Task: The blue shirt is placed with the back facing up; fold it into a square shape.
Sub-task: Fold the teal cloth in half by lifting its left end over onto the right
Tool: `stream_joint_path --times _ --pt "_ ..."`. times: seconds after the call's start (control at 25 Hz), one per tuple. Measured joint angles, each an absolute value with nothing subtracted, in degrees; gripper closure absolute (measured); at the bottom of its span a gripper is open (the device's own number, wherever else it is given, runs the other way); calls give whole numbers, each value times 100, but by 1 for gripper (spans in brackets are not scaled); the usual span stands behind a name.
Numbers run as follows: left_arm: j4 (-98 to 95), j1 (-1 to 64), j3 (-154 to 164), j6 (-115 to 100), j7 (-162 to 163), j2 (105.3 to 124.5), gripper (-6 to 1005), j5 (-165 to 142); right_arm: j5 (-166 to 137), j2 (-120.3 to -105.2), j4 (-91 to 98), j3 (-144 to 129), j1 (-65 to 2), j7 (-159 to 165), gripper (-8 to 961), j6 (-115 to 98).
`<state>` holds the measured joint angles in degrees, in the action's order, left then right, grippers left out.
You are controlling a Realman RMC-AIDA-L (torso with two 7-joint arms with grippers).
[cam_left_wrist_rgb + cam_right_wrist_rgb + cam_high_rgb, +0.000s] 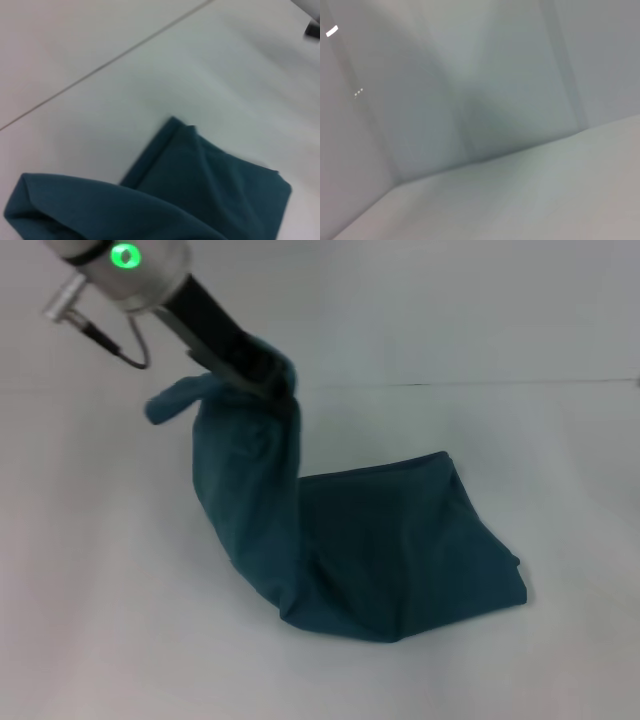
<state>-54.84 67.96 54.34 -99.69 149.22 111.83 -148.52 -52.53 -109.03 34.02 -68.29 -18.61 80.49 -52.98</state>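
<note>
Head view: left gripper [268, 383], far left, is clamped on a raised edge of the dark teal-blue soft fabric shirt [400, 550]; the rest lies folded on the white table [90, 620]. Left wrist view: shirt [210, 195] draped below. Right gripper unseen.

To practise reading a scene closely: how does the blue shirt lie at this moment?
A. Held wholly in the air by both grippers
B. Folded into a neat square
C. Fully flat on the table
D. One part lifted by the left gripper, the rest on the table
D: in the head view the left gripper pinches one end of the blue shirt high, while the rest lies bunched on the table.
</note>
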Motion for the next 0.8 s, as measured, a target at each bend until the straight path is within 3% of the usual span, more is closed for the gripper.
stream_joint_path --times 0.16,0.32,0.56,0.8 --pt "-5275 7151 5759 -9789 14953 11419 910 -14906 -5773 -10811 3405 -5873 -1589 8319 955 -5753" --pt "-4954 7448 6148 -9431 14963 11736 911 -15012 -6442 -10864 3412 -4961 -1526 8463 955 -6130" --pt "-4684 7655 6707 -8685 14989 12359 911 -15156 -6963 -10923 3430 -4554 -1581 8524 955 -6260" --pt "-4352 7629 7588 -7866 15435 12460 911 -14813 -7045 -10963 3547 -4560 -1620 8535 954 -6265"
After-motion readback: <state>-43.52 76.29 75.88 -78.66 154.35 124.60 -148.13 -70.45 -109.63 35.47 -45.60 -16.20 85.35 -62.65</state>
